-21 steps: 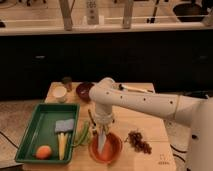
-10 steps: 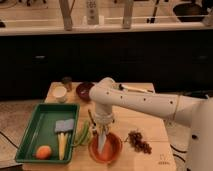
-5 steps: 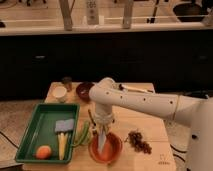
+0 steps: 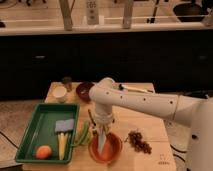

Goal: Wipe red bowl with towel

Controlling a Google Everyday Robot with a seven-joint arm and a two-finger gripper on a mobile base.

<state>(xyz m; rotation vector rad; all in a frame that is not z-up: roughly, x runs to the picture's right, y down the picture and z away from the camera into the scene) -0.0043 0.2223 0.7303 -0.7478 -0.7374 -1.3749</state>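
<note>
Wiping looks to be under way rather than finished or unstarted: the claw (image 4: 102, 134) hangs directly over the red bowl (image 4: 106, 148) at the near edge of the table (image 4: 145, 120), and the towel (image 4: 102, 142), a pale strip, trails straight down from it into the bowl's hollow. The lower end of the cloth appears to rest on the bowl's inner floor, so contact between towel and bowl seems made. How much of the inside has been rubbed cannot be read from the bowl's surface; my judgement is that sweeping round the floor and wall is what is left, followed by lifting the towel out.

The claw points downward, with the white arm (image 4: 145, 102) arching in from the right and behind. It seems to pinch the upper end of the towel, since the cloth hangs from it, but whether the fingers are pressed together or partly spread I cannot tell.

To the left of the claw sits a green tray (image 4: 27, 137) holding a blue-grey pad (image 4: 64, 125), an orange fruit (image 4: 43, 151) and a yellow stick-like item. To its right lies a bunch of dark grapes. Behind it stand a maroon bowl (image 4: 83, 91) and a white cup (image 4: 59, 93).
</note>
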